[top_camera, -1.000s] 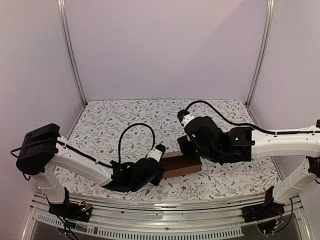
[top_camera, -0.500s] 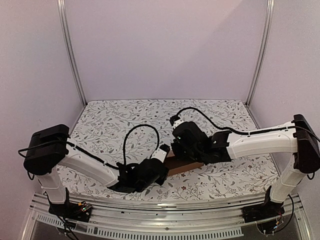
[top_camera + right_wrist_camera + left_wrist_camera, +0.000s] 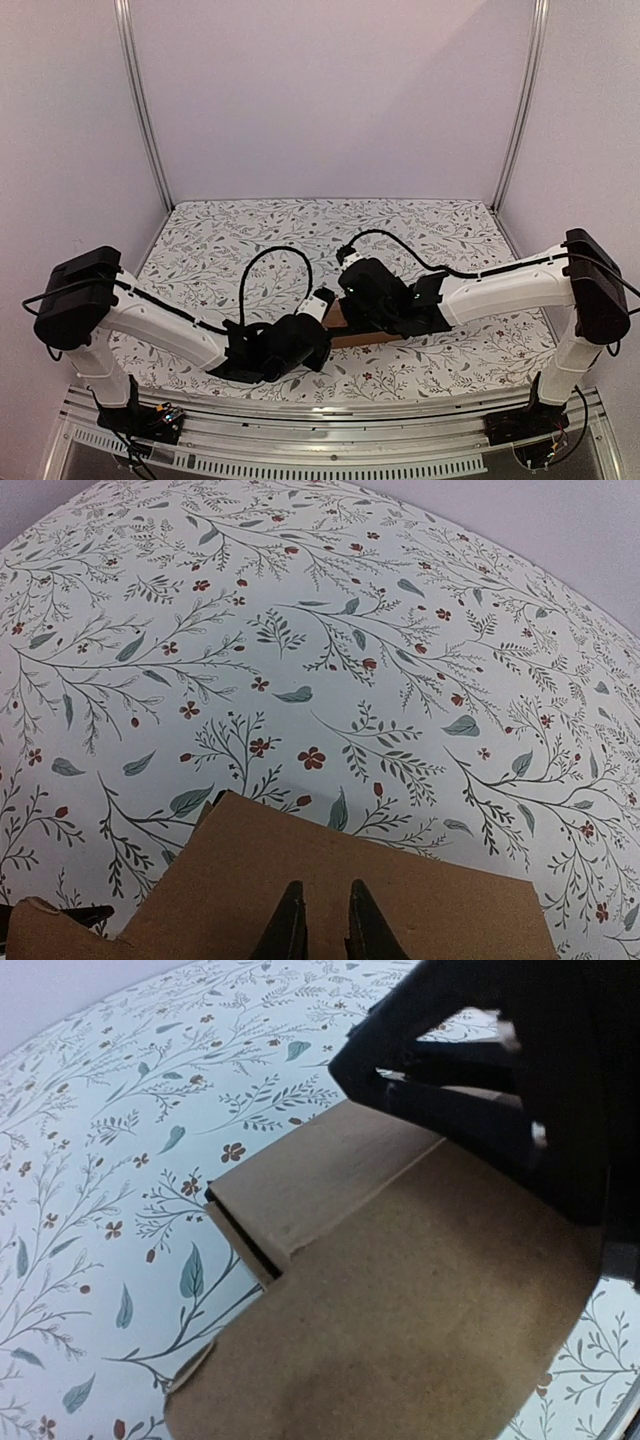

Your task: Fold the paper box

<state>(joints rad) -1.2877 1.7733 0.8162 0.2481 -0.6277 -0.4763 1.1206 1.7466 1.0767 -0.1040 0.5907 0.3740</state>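
Seeing open table point(image 3: 250, 225) stretching behind and to both sides of the work. Noting walls point(image 3: 330, 100) closing it at back and sides, and a rail point(image 3: 320, 415) running along the near edge. Finding both arms reaching inward and meeting at the near middle, crowding over the box point(image 3: 355, 339) sitting on the table there.

Getting only a brown sliver of it from the top view. Getting more from the left wrist: a wide plain panel up close, a stepped edge, a dark slot at one corner. Also catching the right fingers point(image 3: 440, 1110) there, lying over the far side.

Reading the right gripper point(image 3: 324, 900) in its own view as narrow, hanging over a panel edge. Not telling whether it is clamping. Finding the left gripper point(image 3: 322, 318) in the top view, but leaving its state as untellable.
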